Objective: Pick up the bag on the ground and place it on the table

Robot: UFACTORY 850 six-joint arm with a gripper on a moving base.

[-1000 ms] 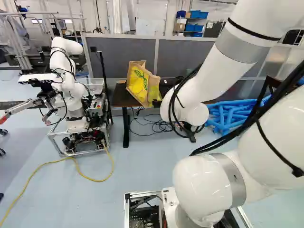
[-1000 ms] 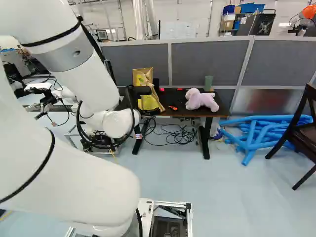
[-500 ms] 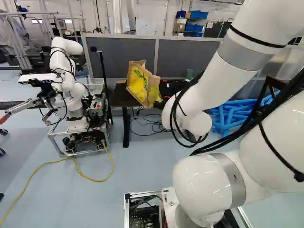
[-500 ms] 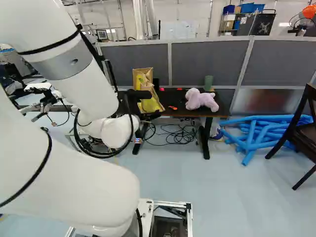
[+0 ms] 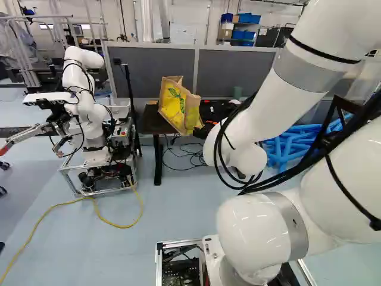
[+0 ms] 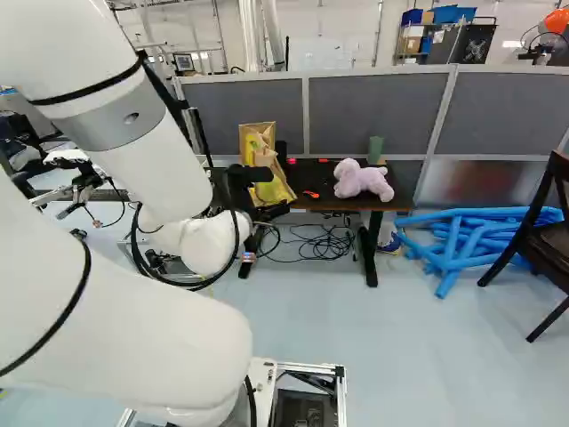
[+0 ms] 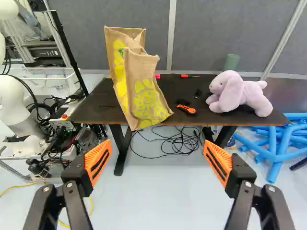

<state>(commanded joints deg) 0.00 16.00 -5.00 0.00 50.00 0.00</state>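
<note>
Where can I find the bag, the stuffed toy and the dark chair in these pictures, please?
Bag (image 7: 141, 79): wrist view, on the side panel.
Stuffed toy (image 7: 242, 93): wrist view, on the body.
Dark chair (image 6: 552, 238): right base view, on the seat.

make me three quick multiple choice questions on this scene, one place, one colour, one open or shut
1. Where is the tan-and-yellow woven bag?
A on the floor
B on the dark flat table
C on the blue tubes

2. What colour is the long-eared plush toy?
A green
B orange
C pale lilac

3. How is the black two-fingered claw?
A open
B shut on the bag
C shut, empty

1 B, its base meets the tabletop
2 C, its whole coat shows lilac
3 A, its orange pads stand wide apart
</note>
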